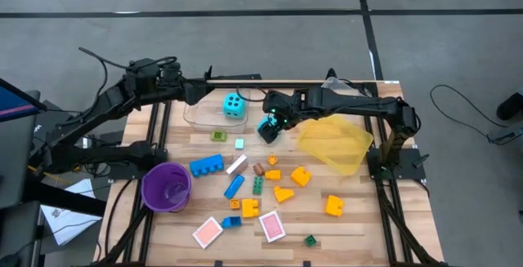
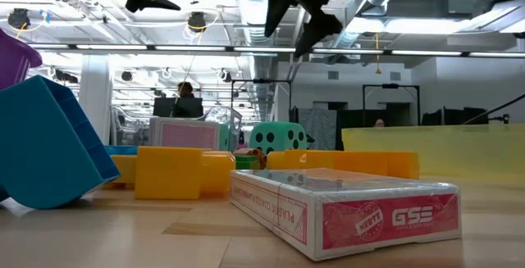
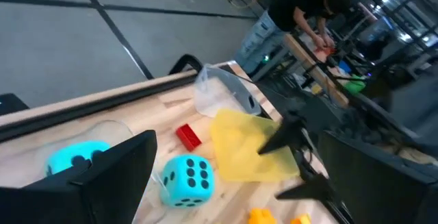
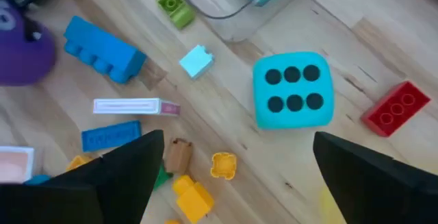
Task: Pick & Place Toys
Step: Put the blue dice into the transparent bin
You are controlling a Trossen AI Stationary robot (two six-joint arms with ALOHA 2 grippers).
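Toys lie scattered over the middle of the tabletop (image 1: 359, 226): two cyan dice, one (image 1: 234, 104) in a clear tray (image 1: 200, 117) near the far edge, the other (image 4: 293, 90) lying free below the right gripper (image 1: 271, 125), whose jaws are spread with nothing between them. Two pink cards (image 1: 271, 225) rest near the front edge. The two wrist views alone reveal a red brick (image 4: 395, 108) beside the free die. The left gripper (image 1: 196, 90) hovers by the far edge, jaws spread wide.
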